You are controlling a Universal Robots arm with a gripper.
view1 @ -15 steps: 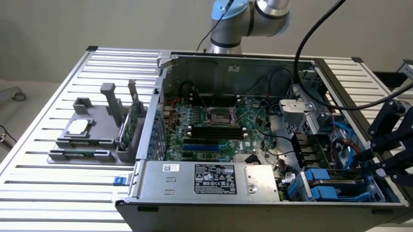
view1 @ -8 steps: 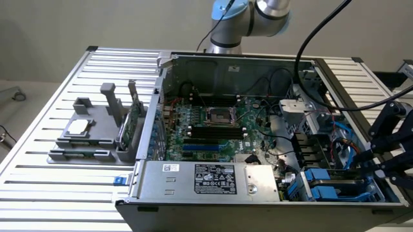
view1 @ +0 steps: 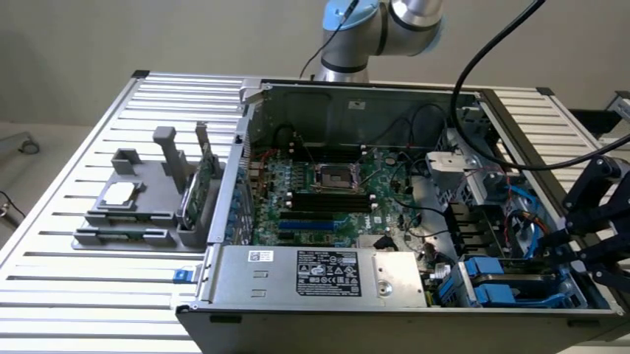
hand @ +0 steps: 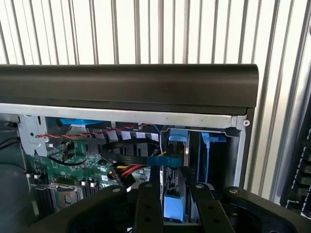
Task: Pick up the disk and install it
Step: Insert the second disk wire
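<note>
Disk (hand: 173, 201), mostly hidden, shows just a blue carrier edge pinched between the gripper (hand: 175, 206) fingers (hand: 148, 206), standing on edge inside the computer case (view1: 295, 324), at its drive-bay corner beside blue-handled bays (view1: 492, 284). Cables (hand: 131, 158) and the green motherboard (view1: 315, 199) lie alongside.

The open computer case (view1: 394, 184) sits on a slatted table (view1: 79, 287). Your gripper (hand: 175, 204) hangs over the drive bay corner at the exterior view's right, jaws closed on the edge of the blue-framed disk (hand: 174, 194), which stands in its slot. Beside it, a second blue carrier (hand: 204, 160) and the case wall (hand: 240, 150) hem the slot in. Red and black cables (hand: 121, 160) crowd the motherboard side. A thick black cable (view1: 482, 66) loops overhead. The power supply (view1: 315, 273) blocks the front edge.
</note>
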